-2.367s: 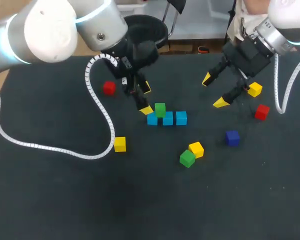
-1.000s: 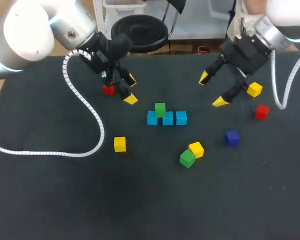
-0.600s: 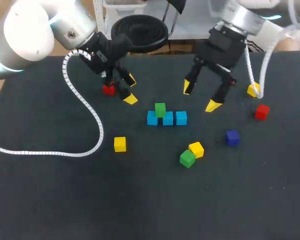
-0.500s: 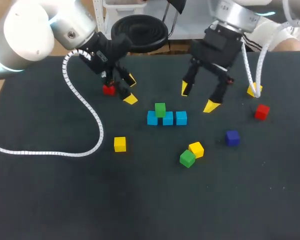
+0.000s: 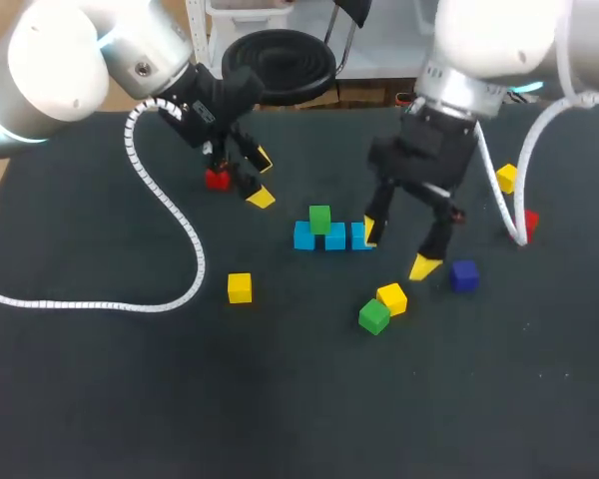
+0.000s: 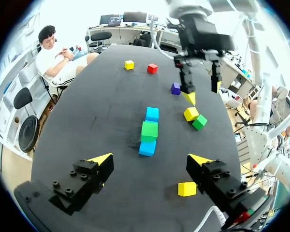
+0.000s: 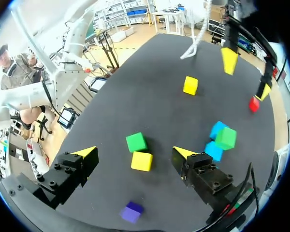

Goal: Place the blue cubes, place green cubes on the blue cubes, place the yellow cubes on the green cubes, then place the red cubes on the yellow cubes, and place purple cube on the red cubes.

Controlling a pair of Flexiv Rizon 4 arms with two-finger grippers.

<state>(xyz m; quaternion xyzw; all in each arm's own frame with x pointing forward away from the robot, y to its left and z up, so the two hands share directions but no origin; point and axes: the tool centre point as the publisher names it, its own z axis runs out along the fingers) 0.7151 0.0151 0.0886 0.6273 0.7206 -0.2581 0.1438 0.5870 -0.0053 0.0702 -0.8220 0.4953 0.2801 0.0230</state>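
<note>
Both spread wide, nothing held: left gripper [image 5: 262, 178], right gripper [image 5: 397, 248].
One green cube [image 5: 319, 218] sits on the blue row [image 5: 334, 239]. The right gripper hangs just right of the row, one tip covering part of the end blue. The left gripper is beside a red cube [image 5: 217, 180], its fingers hiding part of it. The second red [image 5: 527, 222] is half behind the right arm's cable [image 5: 520, 238]. Near the right gripper lie the purple cube [image 5: 464, 274], loose green [image 5: 373, 316] and yellow [image 5: 391, 297].

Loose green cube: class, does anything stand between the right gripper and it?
A yellow cube partly does. The right gripper is open, and the loose green cube lies ahead beyond its fingertips. The yellow cube sits close beside it and might crowd a finger.
</note>
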